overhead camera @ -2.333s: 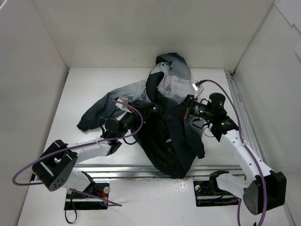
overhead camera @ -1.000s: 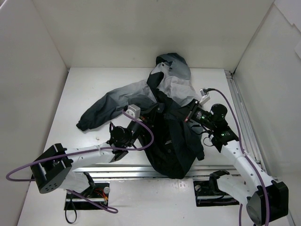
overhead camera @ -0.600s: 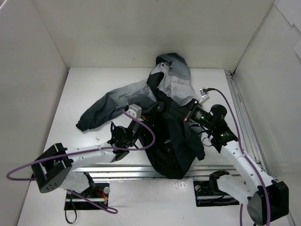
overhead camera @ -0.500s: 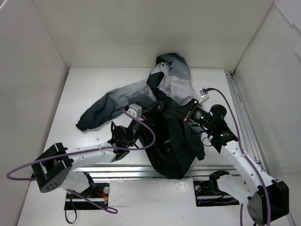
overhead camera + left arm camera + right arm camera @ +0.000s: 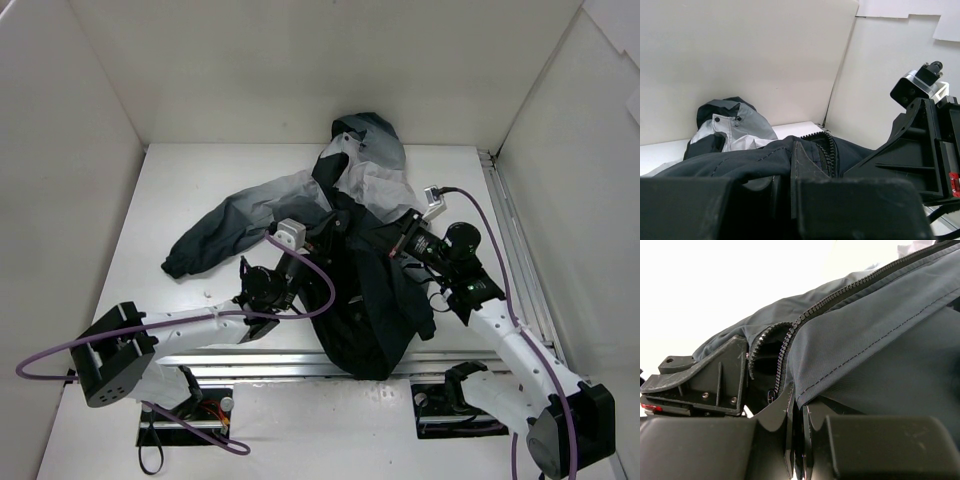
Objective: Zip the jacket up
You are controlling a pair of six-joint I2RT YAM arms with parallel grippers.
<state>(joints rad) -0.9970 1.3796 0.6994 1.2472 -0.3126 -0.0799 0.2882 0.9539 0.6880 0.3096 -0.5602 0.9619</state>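
The jacket (image 5: 365, 300) lies crumpled mid-table, its grey hood (image 5: 368, 135) towards the back wall and one sleeve (image 5: 215, 230) stretched left. My left gripper (image 5: 325, 238) is shut on the dark front fabric; in the left wrist view its jaws (image 5: 791, 150) pinch a fold beside the zipper teeth (image 5: 829, 150). My right gripper (image 5: 388, 240) faces it from the right, shut on the opposite front edge (image 5: 799, 407). The zipper (image 5: 805, 317) runs closed at the upper right and splits open near the left gripper's housing (image 5: 700, 380). A small metal pull (image 5: 771, 395) hangs in the gap.
White walls enclose the table on three sides. An aluminium rail (image 5: 250, 362) runs along the near edge, and another rail (image 5: 510, 230) runs along the right side. A purple cable (image 5: 318, 290) loops from the left wrist over the jacket's edge.
Both arms shifted over the last two seconds, the left reaching rightward and the right turning almost in place. In the last second the left wrist crept slightly right. Both stay shut on fabric.
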